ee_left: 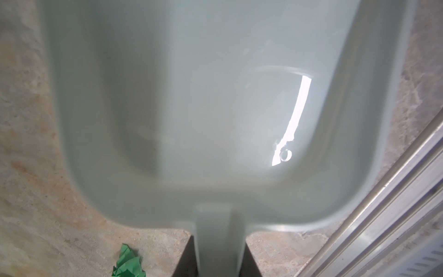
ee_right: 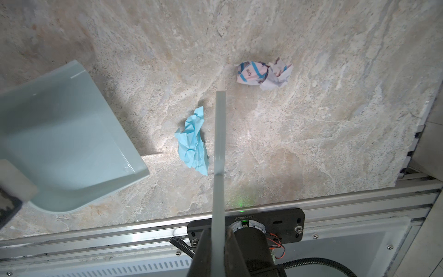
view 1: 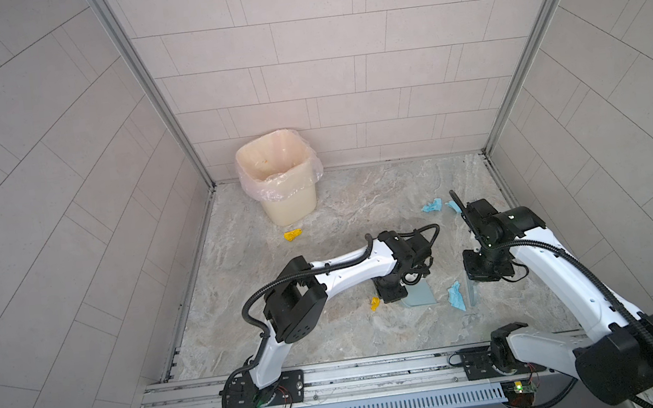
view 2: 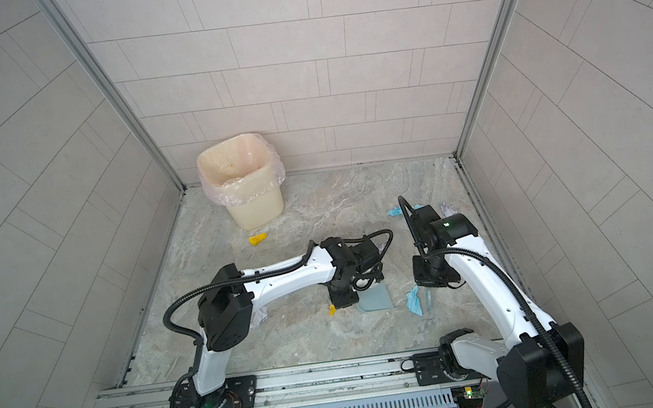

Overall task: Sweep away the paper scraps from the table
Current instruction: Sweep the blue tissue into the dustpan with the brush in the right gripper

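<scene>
Paper scraps [view 1: 456,297]: on the table [view 1: 331,338]; light blue wad [ee_right: 193,141] lies between the dustpan [ee_right: 72,144] and the brush [ee_right: 219,134]; small yellow one [view 1: 375,303] is at the dustpan's opposite side; printed white wad [ee_right: 263,74] is farther off.
Left gripper [ee_left: 218,259]: clamped on the dustpan's handle.
Right gripper [ee_right: 218,249]: closed tight on the brush.
Bin [view 1: 281,185]: well apart from the dustpan.

Marbled beige-grey counter [view 1: 331,338], lined cream bin [view 1: 287,205] in its far left corner, yellow scrap [view 1: 293,234] near the bin, smaller yellow scrap [view 1: 375,303] mid-counter, light blue scrap [view 1: 456,297] nearer the front, printed white scrap [ee_right: 263,74] close by
</scene>
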